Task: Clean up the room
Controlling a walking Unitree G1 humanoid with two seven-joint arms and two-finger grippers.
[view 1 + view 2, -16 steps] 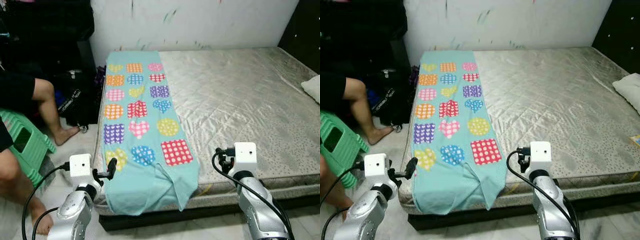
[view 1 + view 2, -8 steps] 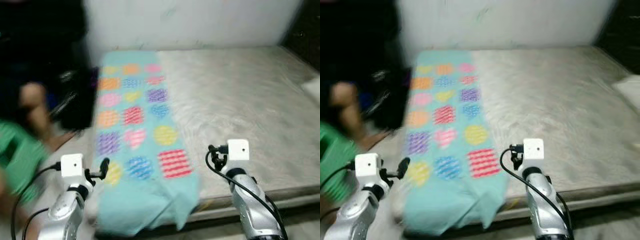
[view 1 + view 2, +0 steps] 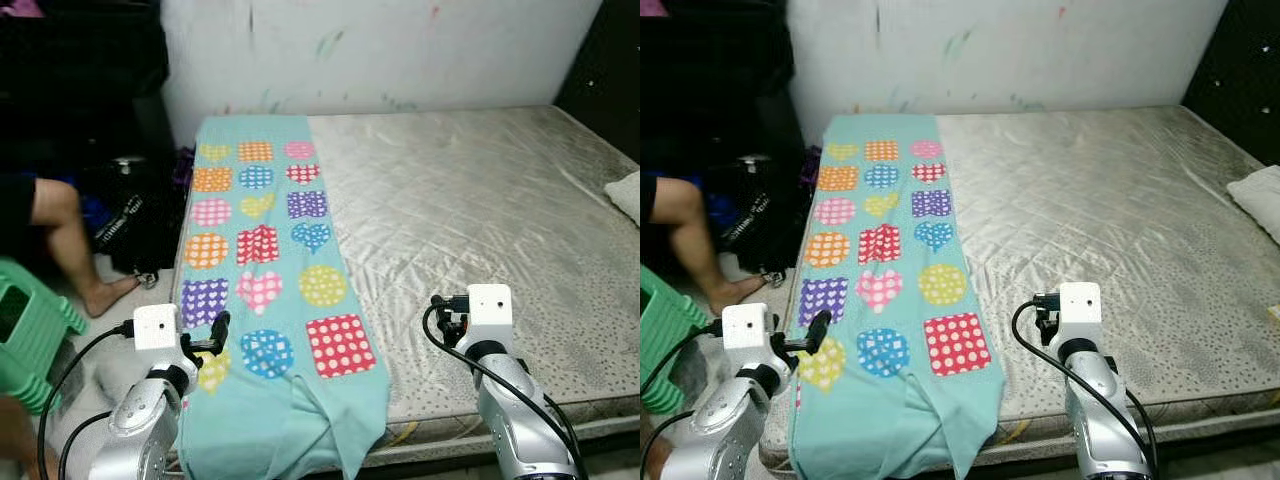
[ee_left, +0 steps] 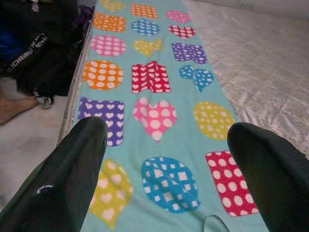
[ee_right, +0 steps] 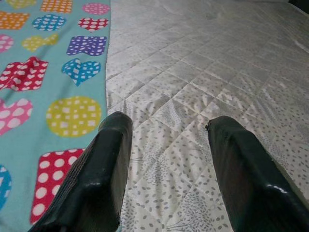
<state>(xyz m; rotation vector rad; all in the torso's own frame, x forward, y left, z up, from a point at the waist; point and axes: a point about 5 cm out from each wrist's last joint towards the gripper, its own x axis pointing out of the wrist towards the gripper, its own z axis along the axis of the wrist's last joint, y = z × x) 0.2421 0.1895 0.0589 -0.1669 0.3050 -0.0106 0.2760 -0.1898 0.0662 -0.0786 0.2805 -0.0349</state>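
Note:
A teal blanket (image 3: 262, 262) with coloured hearts, circles and squares lies in a long strip down the left side of a bare grey mattress (image 3: 470, 210). Its near end hangs crumpled over the bed's front edge. My left gripper (image 3: 216, 334) hovers open at the blanket's near left corner, nothing between its fingers (image 4: 72, 169). My right gripper (image 3: 446, 318) is open above the bare mattress, just right of the blanket's edge, and holds nothing. In the right wrist view its fingers (image 5: 104, 164) frame the quilted mattress (image 5: 203, 87) beside the blanket (image 5: 43, 92).
A person's bare leg (image 3: 70, 240) and a green plastic stool (image 3: 25, 330) are on the floor to the left of the bed. A black bag (image 3: 130, 215) leans by the bed's left side. A white pillow (image 3: 625, 195) lies at the right edge. A marked white wall stands behind.
The whole picture has shifted and blurred in between, so the camera has moved nearer the bed. The blanket lies as before. Both grippers hold about the same pose.

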